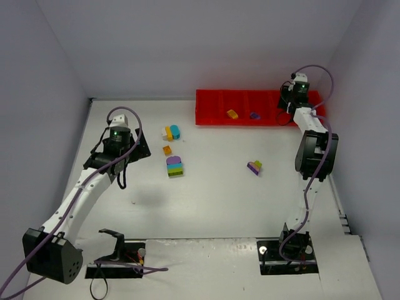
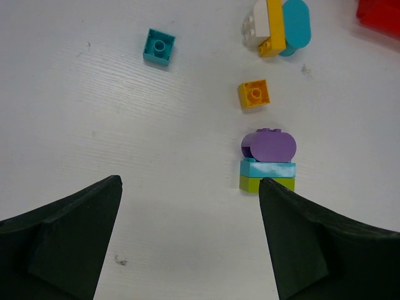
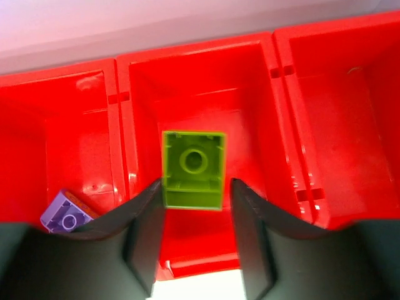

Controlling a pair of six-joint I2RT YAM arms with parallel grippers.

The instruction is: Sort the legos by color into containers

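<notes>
My right gripper [image 3: 195,183] hangs over the red tray [image 1: 212,117], above a compartment near its right end. An olive green brick [image 3: 194,169] lies hollow side up between the fingers. The left finger is at its edge and a gap shows at the right finger. A purple brick [image 3: 67,219] sits in the compartment to the left. My left gripper [image 2: 189,181] is open and empty above the table. A purple, teal and green stack [image 2: 267,162] stands just beyond its right finger.
On the table lie an orange brick [image 2: 254,94], a teal brick [image 2: 159,46], a white, yellow and teal cluster [image 2: 278,26] and a purple and green piece [image 1: 254,167]. The tray also holds a yellow brick [image 1: 232,114]. Walls close in the back and sides.
</notes>
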